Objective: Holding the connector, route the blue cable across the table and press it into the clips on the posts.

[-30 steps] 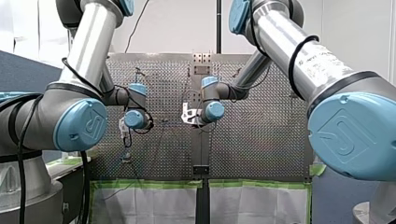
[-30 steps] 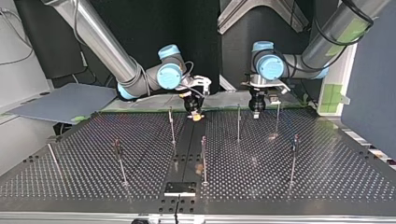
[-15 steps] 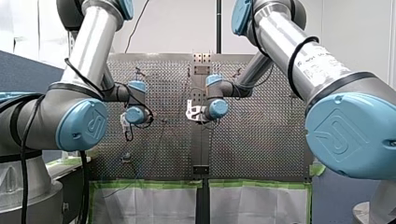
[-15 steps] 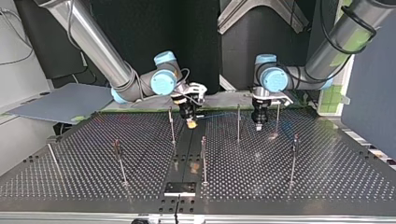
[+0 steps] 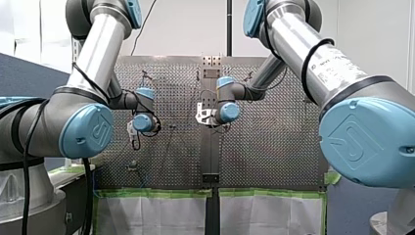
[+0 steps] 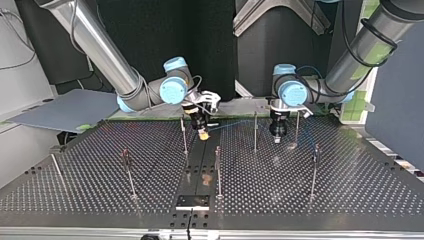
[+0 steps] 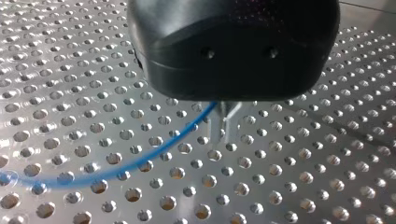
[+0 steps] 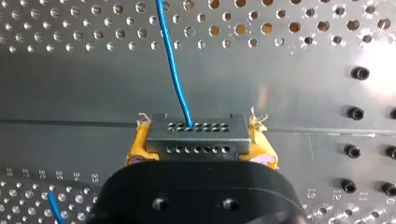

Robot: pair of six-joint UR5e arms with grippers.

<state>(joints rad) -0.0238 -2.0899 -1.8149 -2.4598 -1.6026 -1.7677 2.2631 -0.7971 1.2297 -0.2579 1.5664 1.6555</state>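
The blue cable (image 8: 173, 70) is thin and bright. It comes out of one small hole in the connector (image 8: 196, 140), a grey block with two rows of holes. My right gripper (image 8: 198, 135) squeezes that block between its yellow pads (image 8: 139, 144), just above the table (image 8: 289, 98). My left gripper (image 7: 225, 122) has its metal fingers pinched together on the cable further along.

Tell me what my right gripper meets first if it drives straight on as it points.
Likely the table's bare centre strip, struck by the connector it holds; depth is unclear.
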